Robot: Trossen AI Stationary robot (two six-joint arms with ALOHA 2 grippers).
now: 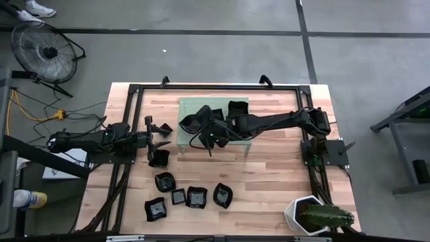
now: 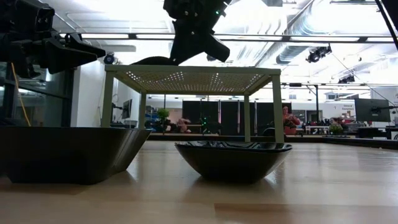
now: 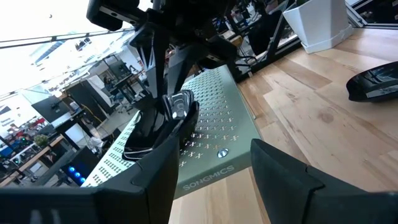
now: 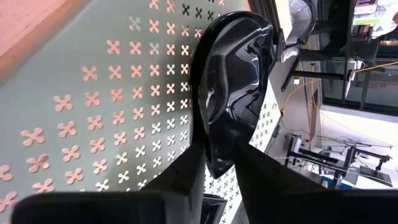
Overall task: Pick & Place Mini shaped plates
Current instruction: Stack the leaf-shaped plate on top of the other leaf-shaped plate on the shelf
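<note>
Here the right gripper (image 4: 214,177) pinched a glossy black wavy-edged mini plate (image 4: 233,87) on its rim above the perforated pale green metal shelf (image 1: 191,107); it should lower it flat before releasing. The left gripper (image 3: 211,180) waited, fingers spread

My two arms are matte black, built of jointed tubular links on dark bases. Each ends in a gripper, left (image 1: 161,132) and right (image 1: 203,132), with two flat, tapering black fingers (image 3: 292,180). A small green light glows near my right wrist.
</note>
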